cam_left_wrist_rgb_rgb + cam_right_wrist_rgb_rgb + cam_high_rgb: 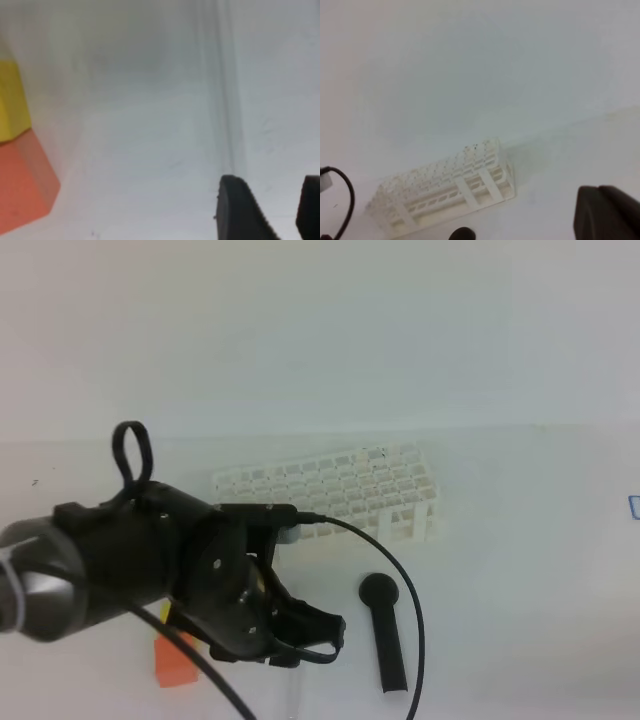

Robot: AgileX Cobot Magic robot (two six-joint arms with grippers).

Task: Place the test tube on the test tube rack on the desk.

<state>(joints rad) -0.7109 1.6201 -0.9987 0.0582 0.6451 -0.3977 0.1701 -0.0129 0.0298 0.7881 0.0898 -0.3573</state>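
Currently I log: left gripper (315, 640) jaws apart over the desk (520, 540), clear test tube (231, 120) lying on it; right gripper (607, 212) closed; test tube rack (335, 490) beyond.

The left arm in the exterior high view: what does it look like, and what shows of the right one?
The left arm is black with a silver-grey section at the frame edge. A black cable loops around it. Its left gripper has black fingers. Of the right gripper, only dark blurred fingertips show in its wrist view.

No readable text or labels (anywhere in view).
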